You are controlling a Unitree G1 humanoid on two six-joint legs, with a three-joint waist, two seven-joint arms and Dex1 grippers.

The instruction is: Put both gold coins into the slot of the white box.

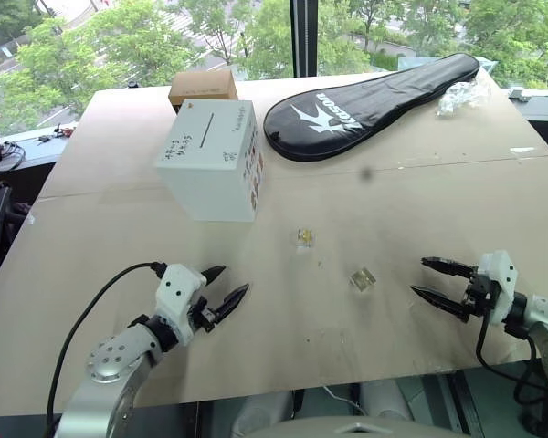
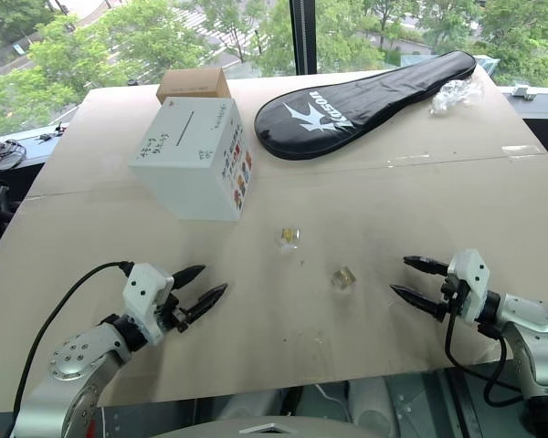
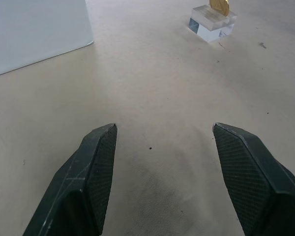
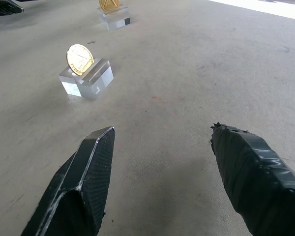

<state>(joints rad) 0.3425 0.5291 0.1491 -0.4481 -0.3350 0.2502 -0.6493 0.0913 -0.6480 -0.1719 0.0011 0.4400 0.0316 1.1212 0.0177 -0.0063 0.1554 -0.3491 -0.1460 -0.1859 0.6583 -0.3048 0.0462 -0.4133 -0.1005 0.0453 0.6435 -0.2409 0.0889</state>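
While both grippers hover low over the near part of the surface point(image 1: 420, 192), the two gold coins lie between them and a little farther out. One coin point(image 1: 363, 279), standing in a clear block, sits near the right gripper point(image 1: 429, 278), just ahead of its spread, empty fingers point(image 4: 83, 182). The other coin point(image 1: 305, 237) lies farther on, toward the white box point(image 1: 210, 160), well apart from the left gripper point(image 1: 224, 285), whose fingers point(image 3: 91, 182) are also spread wide and hold nothing. The box stands at the far left of the surface, its slot point(image 1: 202, 128) a thin dark line across the top face. Black handwriting runs along that face beside the slot, too small to read, and small coloured pictures mark the side facing right. Just behind the box sits a brown cardboard box point(image 1: 202, 86). A black racket cover point(image 1: 370, 102) lies across the far middle, with white lettering that looks like "KOSOA" and a white bird-like emblem.
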